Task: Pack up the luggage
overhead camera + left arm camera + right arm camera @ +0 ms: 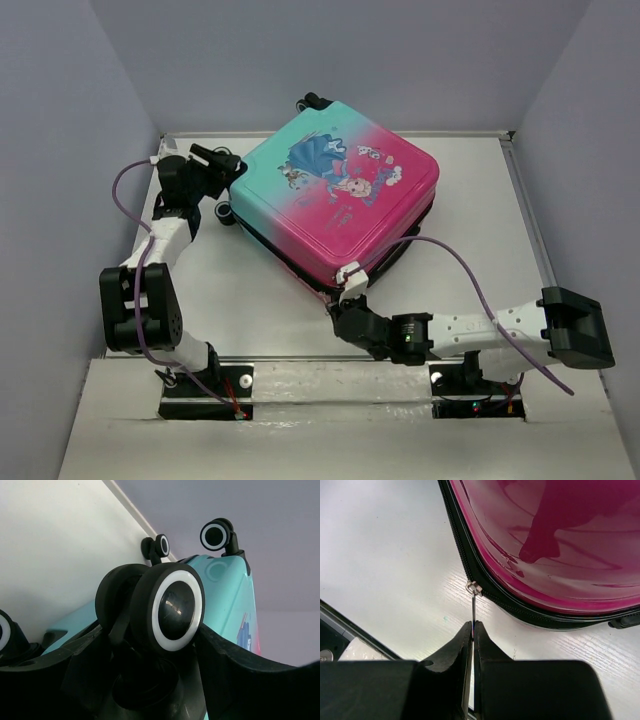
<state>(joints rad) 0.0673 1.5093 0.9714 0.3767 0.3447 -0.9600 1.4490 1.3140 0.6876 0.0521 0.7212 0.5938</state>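
The luggage (340, 200) lies flat and closed on the white table (240, 290), princess picture up, teal end to the left. My left gripper (222, 165) is at its left corner. In the left wrist view my left gripper (150, 632) has a black twin wheel (175, 607) between its fingers, both pressing against it. My right gripper (345, 305) is at the near pink edge. In the right wrist view my right gripper (472, 625) is shut on the thin metal zipper pull (472, 605), which hangs from the slider (472, 587) on the black zipper track.
Grey walls enclose the table on the left, back and right. Three more wheels (216, 535) (160, 545) stick out from the teal end. A purple cable (470, 280) arcs over the right arm.
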